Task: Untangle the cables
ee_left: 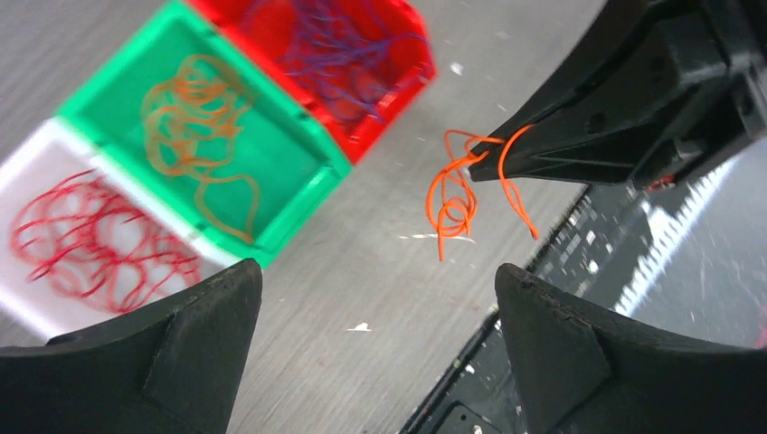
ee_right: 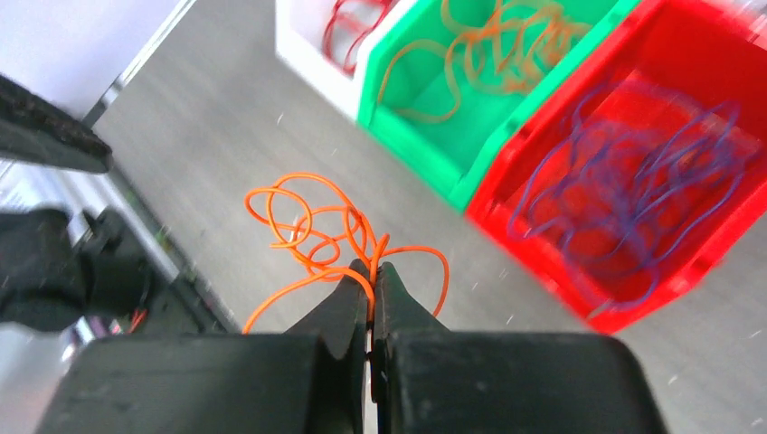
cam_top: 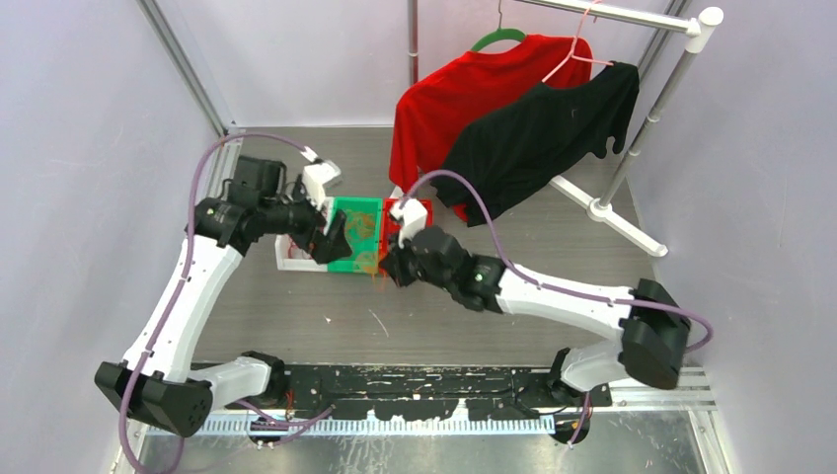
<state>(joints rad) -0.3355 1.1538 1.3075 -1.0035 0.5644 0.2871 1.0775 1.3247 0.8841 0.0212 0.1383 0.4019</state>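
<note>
My right gripper (ee_right: 371, 268) is shut on a tangle of thin orange cable (ee_right: 307, 221) and holds it above the table in front of the bins. The left wrist view shows the same tangle (ee_left: 457, 194) hanging from the right gripper's tip (ee_left: 488, 167). My left gripper (ee_left: 375, 268) is open and empty, a little to the left of the tangle. In the top view it (cam_top: 331, 237) is over the green bin (cam_top: 357, 200). Red cables (ee_left: 90, 253) lie in the white bin (ee_left: 23, 303), orange cables (ee_left: 194, 136) in the green bin (ee_left: 298, 212), purple cables (ee_left: 348, 50) in the red bin (ee_left: 389, 117).
A clothes rack at the back right carries a red shirt (cam_top: 464, 99) and a black shirt (cam_top: 553, 128); its base (cam_top: 602, 207) rests on the table. A black rail (cam_top: 444, 380) runs along the near edge between the arm bases. Walls close both sides.
</note>
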